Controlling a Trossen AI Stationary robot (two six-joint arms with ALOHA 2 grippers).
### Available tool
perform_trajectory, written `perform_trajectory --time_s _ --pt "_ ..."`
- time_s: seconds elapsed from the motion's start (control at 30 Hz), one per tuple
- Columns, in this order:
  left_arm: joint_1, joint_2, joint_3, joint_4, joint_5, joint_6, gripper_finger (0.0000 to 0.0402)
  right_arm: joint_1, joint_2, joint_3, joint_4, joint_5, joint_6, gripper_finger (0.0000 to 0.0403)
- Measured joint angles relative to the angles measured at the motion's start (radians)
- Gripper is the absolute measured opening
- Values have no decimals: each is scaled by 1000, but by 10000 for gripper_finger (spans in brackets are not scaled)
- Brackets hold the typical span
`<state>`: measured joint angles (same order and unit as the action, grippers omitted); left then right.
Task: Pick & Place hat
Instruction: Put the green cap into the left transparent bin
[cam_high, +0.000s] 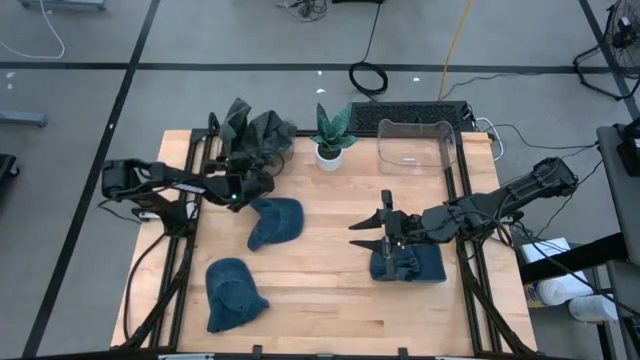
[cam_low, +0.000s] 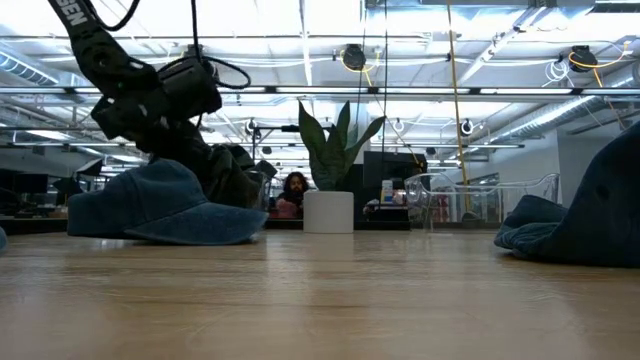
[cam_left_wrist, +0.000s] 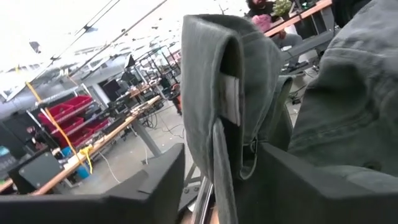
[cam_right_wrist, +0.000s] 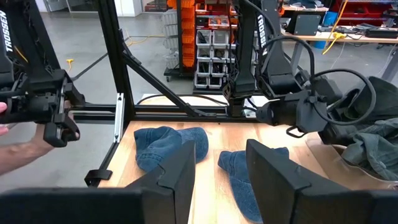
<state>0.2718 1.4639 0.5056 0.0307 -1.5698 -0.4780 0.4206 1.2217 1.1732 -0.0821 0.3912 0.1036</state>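
**Left gripper parts over the grey hat pile**

The placing step looks to be in hand. In the high view the left gripper (cam_high: 243, 178) sits at the upper left of the counter (cam_high: 330, 300), right at the heap of grey-green hats (cam_high: 252, 128). Its own wrist view shows a folded grey-green hat (cam_left_wrist: 227, 93) standing between the two dark fingers (cam_left_wrist: 155, 180), with visible gaps on either side, so the jaws are part-way open and not pinching the cloth; whether the hat touches either finger cannot be told. Judged from this, the next move calls for lifting clear without snagging the fabric, then going for another hat.

Three blue denim caps lie on the counter: one (cam_high: 275, 220) just below the left gripper, one (cam_high: 233, 292) at lower left, and one (cam_high: 410, 264) at centre right. The right gripper (cam_high: 385, 232) hangs well above that last cap's left edge, fingers moderately apart with nothing between them. A potted plant (cam_high: 331, 132) and a clear bin (cam_high: 416, 142) stand along the top edge.
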Motion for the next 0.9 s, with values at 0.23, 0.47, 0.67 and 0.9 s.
perform_trajectory --time_s 0.23,0.47,0.67,0.9 --pt "-60 -65 0 0 0 99 273 0 0 0 0 0 0 130" --pt "-181 -128 0 -2 24 181 302 0 0 0 0 0 0 130" --pt "-301 -137 0 -4 32 368 302 0 0 0 0 0 0 130" --pt "-361 -137 0 190 3 696 287 0 0 0 0 0 0 130"
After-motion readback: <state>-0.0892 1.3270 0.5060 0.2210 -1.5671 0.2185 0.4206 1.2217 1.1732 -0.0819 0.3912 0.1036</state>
